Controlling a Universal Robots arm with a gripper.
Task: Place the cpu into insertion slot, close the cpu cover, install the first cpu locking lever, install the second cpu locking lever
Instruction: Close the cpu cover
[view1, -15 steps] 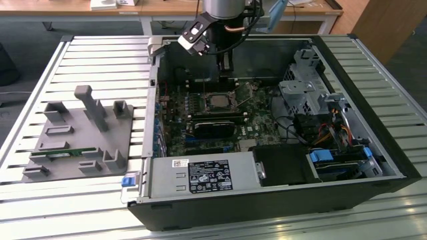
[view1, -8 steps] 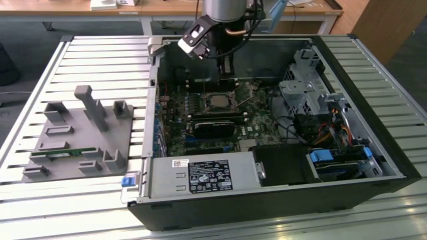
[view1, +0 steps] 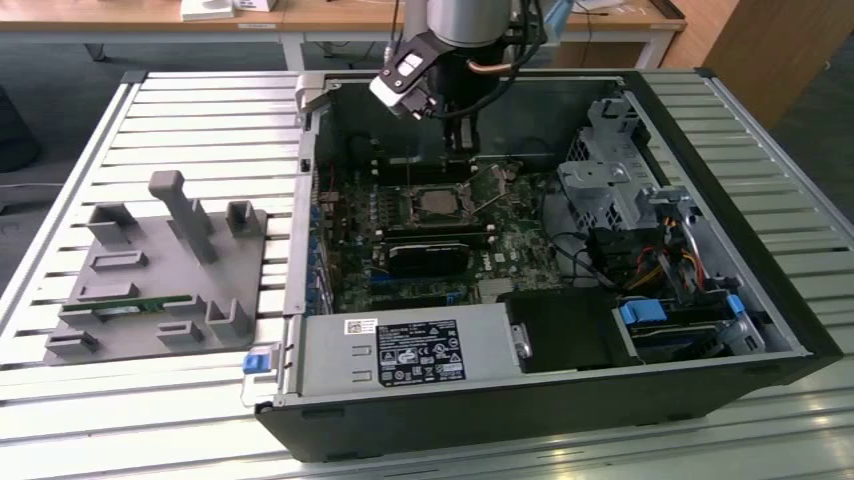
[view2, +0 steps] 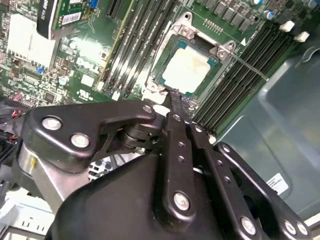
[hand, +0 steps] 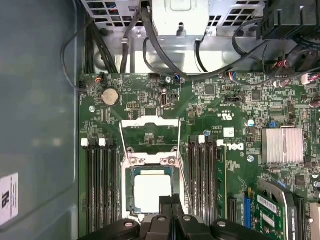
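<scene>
The cpu (hand: 152, 192) lies flat in the insertion slot (hand: 129, 195), its pale metal face up; both wrist views and the exterior view show it (view2: 187, 70) (view1: 437, 203). The cpu cover (hand: 149, 121) is swung open to the right of the socket in the exterior view, green board showing through its window. A thin locking lever (view2: 247, 67) sticks out free beside the socket, also seen as a wire (hand: 184, 175). My gripper (hand: 171, 200) hovers several centimetres above the socket, shut with nothing between its fingers (view2: 172, 94). In the exterior view it (view1: 461, 150) reaches down into the open case.
Memory slots (hand: 100, 185) flank the socket on both sides. A black graphics card (view1: 430, 255) lies just in front of it. The power supply (view1: 400, 352) and a drive cage (view1: 607, 190) crowd the case. A grey fixture (view1: 154, 265) stands on the exterior view's left.
</scene>
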